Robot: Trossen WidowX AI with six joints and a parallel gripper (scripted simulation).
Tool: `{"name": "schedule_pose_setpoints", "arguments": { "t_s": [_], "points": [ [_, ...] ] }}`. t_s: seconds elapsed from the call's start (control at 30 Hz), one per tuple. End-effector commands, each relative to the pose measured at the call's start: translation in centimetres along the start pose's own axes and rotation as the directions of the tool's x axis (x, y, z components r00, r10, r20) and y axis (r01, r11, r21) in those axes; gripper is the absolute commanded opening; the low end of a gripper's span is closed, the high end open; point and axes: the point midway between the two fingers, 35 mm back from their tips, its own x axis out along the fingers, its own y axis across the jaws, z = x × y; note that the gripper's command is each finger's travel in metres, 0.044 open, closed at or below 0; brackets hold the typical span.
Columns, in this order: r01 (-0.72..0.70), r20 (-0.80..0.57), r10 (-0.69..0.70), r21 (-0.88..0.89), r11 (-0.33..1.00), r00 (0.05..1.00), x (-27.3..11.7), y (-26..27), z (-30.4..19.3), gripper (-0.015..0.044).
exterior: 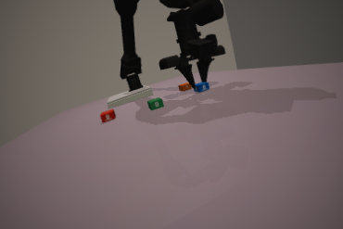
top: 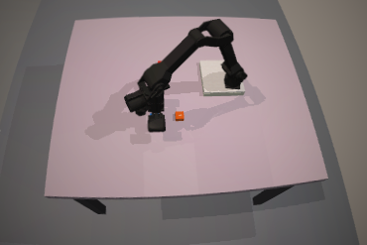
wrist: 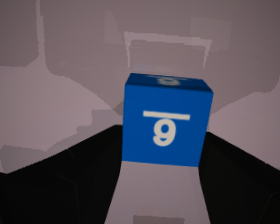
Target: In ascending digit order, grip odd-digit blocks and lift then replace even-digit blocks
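The blue block (exterior: 202,87) (wrist: 135,145) stands on the table between the fingers. In the wrist view it shows a 9-like shape with a bar above it, an underlined 6 seen upside down. My gripper (exterior: 199,84) (wrist: 161,138) is shut on it, with a finger against each side. An orange block (top: 180,116) (exterior: 184,87) sits close beside the gripper. A green block (exterior: 156,104) is nearer in the exterior view, its digit looking like 0; the arm hides it in the top view. A red block (exterior: 107,116) lies farther off, its digit too small to read.
The arm's base stands on a white slab (top: 210,88) (exterior: 120,100). The pink table (top: 99,170) (exterior: 93,177) carries the blocks. The arm reaches over the table and hides part of it in the top view, and its shadow falls around the blocks.
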Motion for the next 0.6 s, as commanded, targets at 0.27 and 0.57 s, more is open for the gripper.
{"name": "schedule_pose_setpoints", "arguments": {
  "t_s": [0.27,0.57],
  "points": [
    [0.000,0.005,0.000,-0.002,1.000,1.000,-1.00,0.00,0.08,0.0120],
    [0.000,0.005,0.000,-0.002,1.000,1.000,-0.73,0.00,0.09,0.0120]
  ]
}}
